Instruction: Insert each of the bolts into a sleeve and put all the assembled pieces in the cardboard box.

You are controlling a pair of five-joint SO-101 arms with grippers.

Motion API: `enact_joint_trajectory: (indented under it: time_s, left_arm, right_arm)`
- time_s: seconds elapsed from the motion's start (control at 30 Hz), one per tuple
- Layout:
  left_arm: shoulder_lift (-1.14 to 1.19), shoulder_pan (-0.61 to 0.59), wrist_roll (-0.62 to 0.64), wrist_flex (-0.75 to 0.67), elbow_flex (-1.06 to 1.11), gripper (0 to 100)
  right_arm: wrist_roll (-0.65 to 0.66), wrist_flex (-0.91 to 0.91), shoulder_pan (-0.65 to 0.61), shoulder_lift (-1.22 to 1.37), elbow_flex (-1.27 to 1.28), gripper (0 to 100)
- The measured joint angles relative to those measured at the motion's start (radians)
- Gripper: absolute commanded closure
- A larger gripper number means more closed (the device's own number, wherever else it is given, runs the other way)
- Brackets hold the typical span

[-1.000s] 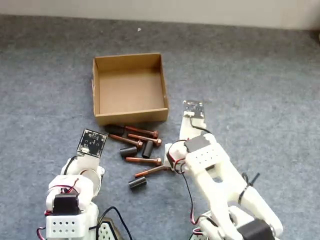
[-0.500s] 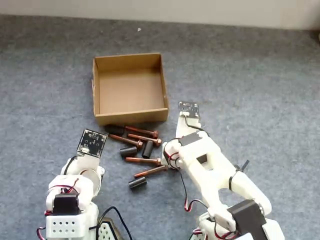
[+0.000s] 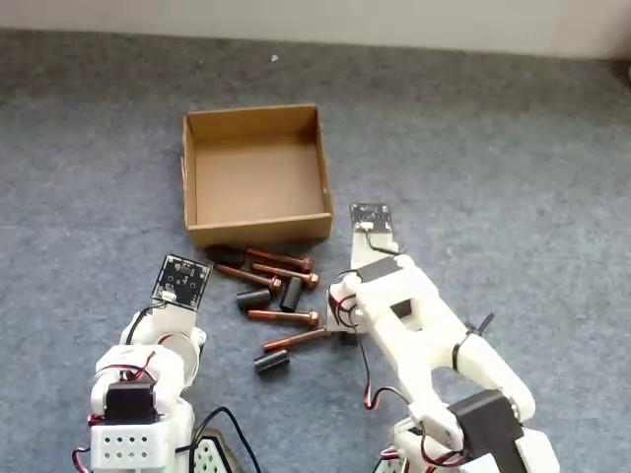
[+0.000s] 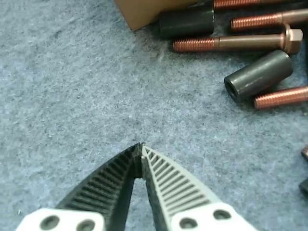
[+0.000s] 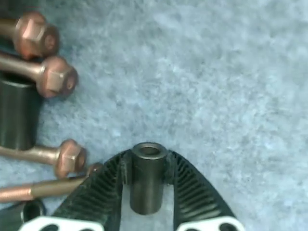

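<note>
Right claw [image 5: 147,158] clamps a short dark metal sleeve [image 5: 147,187] — left claw [image 4: 142,150] pressed together — lift it straight, clear of copper hex bolts [image 5: 57,77].

Robotics lab, left arm [image 3: 138,389], right arm [image 3: 424,335], grey carpet [image 3: 513,148], pale wall [image 3: 315,15]

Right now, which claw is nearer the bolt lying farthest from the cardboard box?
Right. The right claw, shut on a sleeve, sits beside that bolt; the left claw is farther off, shut and empty.
</note>
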Motion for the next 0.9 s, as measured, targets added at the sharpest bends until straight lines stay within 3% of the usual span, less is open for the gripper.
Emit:
enact_joint_trajectory:
  time_s: [0.17, 0.43, 0.63, 0.9]
  left_arm:
    - [0.000, 0.000, 0.000, -0.006, 0.000, 99]
    - [0.000, -0.064, 0.000, -0.025, -0.006, 99]
    - [0.000, -0.064, -0.018, -0.071, -0.031, 99]
    - [0.000, -0.038, -0.112, -0.083, -0.218, 99]
  right_arm:
    - [0.000, 0.061, -0.002, -0.173, -0.002, 99.2]
    - [0.000, 0.057, 0.097, -0.485, 0.133, 99.3]
    - [0.000, -0.035, 0.170, -0.519, 0.213, 99.3]
    - [0.000, -0.109, 0.270, -0.519, 0.215, 99.3]
